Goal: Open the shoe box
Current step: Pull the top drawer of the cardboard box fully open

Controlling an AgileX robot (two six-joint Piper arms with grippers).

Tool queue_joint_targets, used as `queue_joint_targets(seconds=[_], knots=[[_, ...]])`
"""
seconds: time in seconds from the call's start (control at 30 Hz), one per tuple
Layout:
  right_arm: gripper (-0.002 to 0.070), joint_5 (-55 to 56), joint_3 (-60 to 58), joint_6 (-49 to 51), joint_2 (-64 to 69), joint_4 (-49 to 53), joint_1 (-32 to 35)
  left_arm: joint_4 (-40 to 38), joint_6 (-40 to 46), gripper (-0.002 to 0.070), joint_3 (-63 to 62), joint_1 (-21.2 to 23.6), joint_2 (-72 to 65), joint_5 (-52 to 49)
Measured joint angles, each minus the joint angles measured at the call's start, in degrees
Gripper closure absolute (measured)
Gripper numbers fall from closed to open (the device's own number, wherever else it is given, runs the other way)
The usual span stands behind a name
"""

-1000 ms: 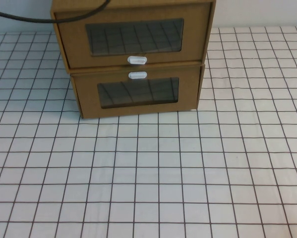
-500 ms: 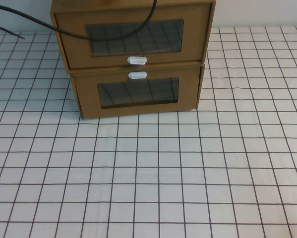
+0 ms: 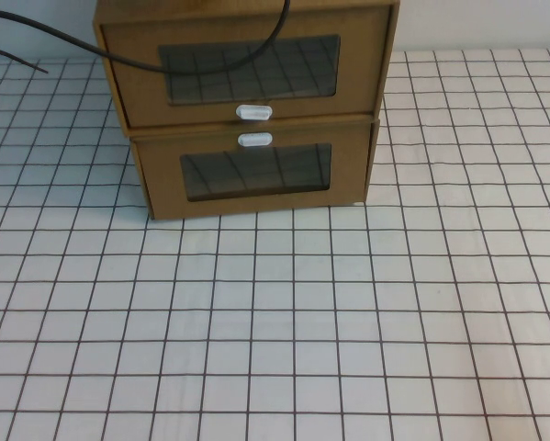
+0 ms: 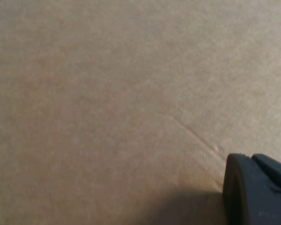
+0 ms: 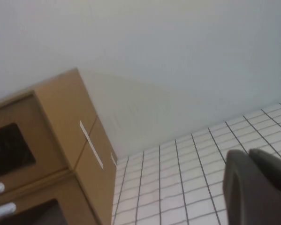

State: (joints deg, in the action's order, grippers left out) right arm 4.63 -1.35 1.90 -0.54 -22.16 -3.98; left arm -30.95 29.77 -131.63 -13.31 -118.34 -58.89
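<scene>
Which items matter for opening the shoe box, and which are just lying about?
Job: upper shoe box, upper white handle; lower shoe box, lower white handle; left end effector, close against cardboard; right end effector, shut, off to the boxes' right.
Lying about: black cable, checked tablecloth.

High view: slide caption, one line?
Two stacked shoe boxes, both closed, cable across upper one; left gripper near cardboard, right gripper shut beside stack, both off-frame.

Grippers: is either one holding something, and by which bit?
The right gripper, off beside the shoe boxes, is shut and holds nothing. The left gripper sits close against brown cardboard; whether it grips anything cannot be told.
</scene>
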Motion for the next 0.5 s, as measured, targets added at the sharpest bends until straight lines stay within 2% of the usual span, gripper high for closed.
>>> queue_joint_targets(seconds=[0.17,0.33,0.5], knots=[[0.0690,-0.3,0.0,0.9,-0.1,-6.1,0.0,0.0,0.0,0.0677,0.0,0.0,0.0,0.1],[0.0689,-16.8,5.0,1.4,1.7,-11.4,0.0,-0.1,0.0,0.0677,0.0,0.0,-0.1,0.1],[0.0689,-34.0,17.4,1.4,13.8,-8.3,0.0,-0.1,0.0,0.0677,0.0,0.0,-0.1,0.1]])
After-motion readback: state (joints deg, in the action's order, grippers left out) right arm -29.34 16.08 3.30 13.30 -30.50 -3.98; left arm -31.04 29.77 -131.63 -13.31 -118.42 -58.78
